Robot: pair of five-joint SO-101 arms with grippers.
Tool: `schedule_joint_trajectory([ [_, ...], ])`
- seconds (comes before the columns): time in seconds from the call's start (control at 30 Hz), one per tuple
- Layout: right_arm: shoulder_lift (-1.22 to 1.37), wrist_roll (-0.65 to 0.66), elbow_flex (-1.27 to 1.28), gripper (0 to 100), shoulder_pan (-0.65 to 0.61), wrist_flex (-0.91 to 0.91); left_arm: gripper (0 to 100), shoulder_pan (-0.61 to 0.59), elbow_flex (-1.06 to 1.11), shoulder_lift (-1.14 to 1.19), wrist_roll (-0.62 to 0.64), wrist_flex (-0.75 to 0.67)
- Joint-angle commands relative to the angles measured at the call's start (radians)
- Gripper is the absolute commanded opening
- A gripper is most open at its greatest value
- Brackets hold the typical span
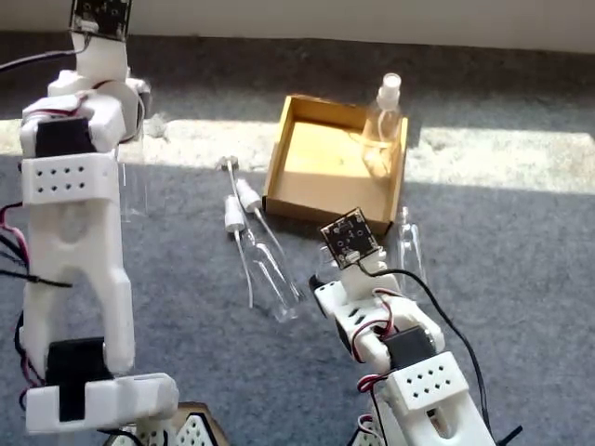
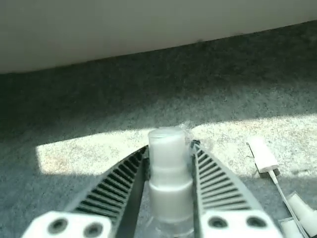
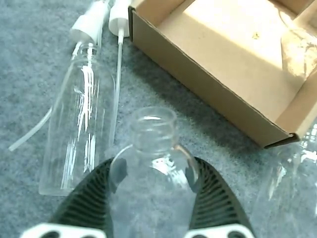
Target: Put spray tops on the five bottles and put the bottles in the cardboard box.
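The bottles here are clear plastic, and if any of them carries print I cannot read it. The left pincer (image 2: 169,148) is closed on a capped bottle (image 2: 170,173), with its ribbed jaws pressed to either side of the white spray top. The bottle's body drops out of sight below the jaws. Ahead of that pincer and off to one side, a loose spray top (image 2: 262,156) lies on the grey mat (image 2: 99,99) with its thin tube trailing.

The right pincer (image 3: 154,168) is closed round the shoulders of an open bottle (image 3: 151,129), whose neck is bare and whose lower half is cut off. Just ahead of this pincer sits the cardboard box (image 3: 198,84). In the box's far corner a topped bottle (image 1: 384,116) lies tilted, so glassy in the sun that its outline is hard to follow.

Beside the pincer, on the side away from the box, a lying bottle (image 3: 74,114) rests on the mat. Two spray tops (image 3: 84,27) sit at its neck end, and I cannot tell whether either is seated on it. A dip tube (image 3: 116,89) runs between it and the held bottle. On the pincer's other side, near the box's corner, lies another clear bottle (image 3: 292,183), partly cut off.
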Motion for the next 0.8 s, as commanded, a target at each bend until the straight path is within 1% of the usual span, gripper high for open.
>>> schedule_joint_trajectory([
  [0.0,-0.019,-0.011,-0.012,0.3,0.004,-0.022,9,0.016,0.292,-0.292,-0.003,-0.133],
  [0.17,-0.019,-0.011,-0.012,0.3,0.004,-0.022,7,0.028,0.670,-0.509,0.012,-0.381],
  [0.27,-0.019,-0.011,-0.012,0.3,0.004,-0.022,7,0.033,0.780,-0.550,-0.005,-0.470],
  [0.37,-0.019,-0.011,-0.012,0.3,0.004,-0.022,7,0.033,0.789,-0.521,-0.069,-0.476],
  [0.5,-0.019,-0.011,-0.012,0.3,0.004,-0.022,7,0.030,0.776,-0.400,-0.117,-0.473],
  [0.57,-0.019,-0.011,-0.012,0.3,0.004,-0.022,7,0.031,0.725,-0.298,-0.127,-0.425],
  [0.67,-0.019,-0.011,-0.012,0.3,0.004,-0.022,8,0.025,0.621,-0.156,-0.124,-0.313],
  [0.7,-0.019,-0.011,-0.012,0.3,0.004,-0.022,9,0.025,0.607,-0.151,-0.126,-0.293],
  [0.77,-0.019,-0.011,-0.012,0.3,0.004,-0.022,11,0.036,0.610,-0.174,-0.153,-0.308],
])
